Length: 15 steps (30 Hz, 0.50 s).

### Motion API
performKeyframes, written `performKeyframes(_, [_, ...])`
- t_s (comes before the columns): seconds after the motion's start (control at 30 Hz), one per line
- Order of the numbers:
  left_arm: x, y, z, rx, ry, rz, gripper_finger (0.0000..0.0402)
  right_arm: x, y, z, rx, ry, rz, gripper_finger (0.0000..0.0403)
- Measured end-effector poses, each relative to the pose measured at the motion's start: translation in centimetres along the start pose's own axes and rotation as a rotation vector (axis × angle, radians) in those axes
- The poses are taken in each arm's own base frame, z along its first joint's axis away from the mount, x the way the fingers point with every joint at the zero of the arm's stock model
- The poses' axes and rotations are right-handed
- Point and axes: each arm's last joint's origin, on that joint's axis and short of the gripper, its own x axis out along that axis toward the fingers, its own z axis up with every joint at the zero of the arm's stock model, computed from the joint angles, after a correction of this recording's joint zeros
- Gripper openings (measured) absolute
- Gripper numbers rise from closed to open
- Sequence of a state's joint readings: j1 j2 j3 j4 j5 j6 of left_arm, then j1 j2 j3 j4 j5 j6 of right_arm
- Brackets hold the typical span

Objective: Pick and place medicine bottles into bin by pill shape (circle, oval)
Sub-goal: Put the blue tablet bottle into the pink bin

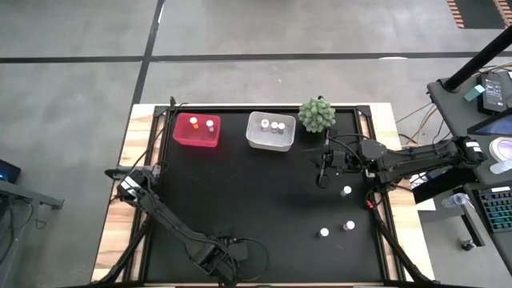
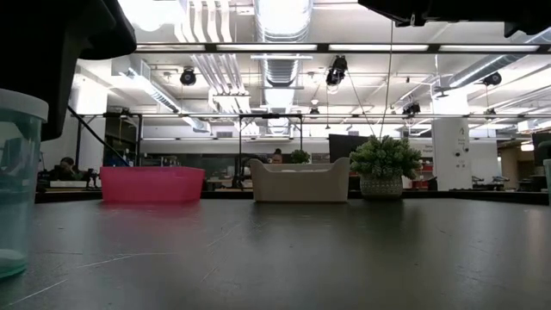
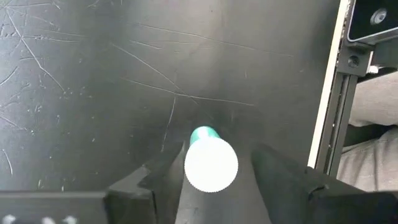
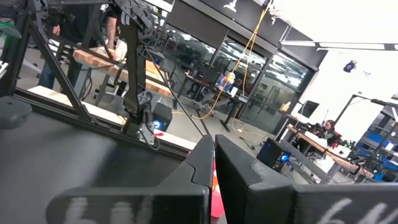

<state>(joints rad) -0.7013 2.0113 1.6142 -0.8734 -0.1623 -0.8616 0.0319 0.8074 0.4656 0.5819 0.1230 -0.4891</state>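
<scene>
A teal medicine bottle point(image 3: 204, 134) with a round white cap point(image 3: 211, 165) stands upright on the black table near its front edge. My left gripper point(image 3: 217, 152) points down over it, open, with one finger on either side of the cap. In the low view the same bottle point(image 2: 13, 181) shows at the left under the dark gripper point(image 2: 52, 52). In the high view the left gripper point(image 1: 226, 270) hides the bottle. Three more bottles point(image 1: 346, 191), point(image 1: 349, 226), point(image 1: 323, 233) stand at the right. My right gripper point(image 1: 323, 178) hangs shut and empty above the table. My left gripper comes from above, its fingers pointing steeply down beside the bottle's white cap point(image 3: 189, 168). One finger point(image 3: 165, 177) lies close against the cap's edge; I cannot tell whether it touches. A clear gap separates the other finger point(image 3: 273, 168) from the cap. The bottle stands on the table.
A red bin point(image 1: 197, 130) holding two bottles and a pale bin point(image 1: 270, 131) holding three stand at the table's far side, with a green spiky plant point(image 1: 318, 114) to their right. The table's frame rail point(image 3: 329, 112) runs close to the teal bottle.
</scene>
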Motion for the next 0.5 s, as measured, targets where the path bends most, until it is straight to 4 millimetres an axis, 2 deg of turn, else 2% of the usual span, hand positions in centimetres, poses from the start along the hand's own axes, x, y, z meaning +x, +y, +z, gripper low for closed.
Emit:
performKeyframes(0.27, [0.03,0.01,-0.02,-0.018,0.001,0.000,0.0102,0.00,0.00,0.00,-0.001,0.000,0.000,0.0009])
performKeyframes(0.5, [-0.19,0.01,0.01,-0.014,0.002,0.000,0.0096,0.00,0.00,0.00,-0.001,0.000,0.000,0.0009])
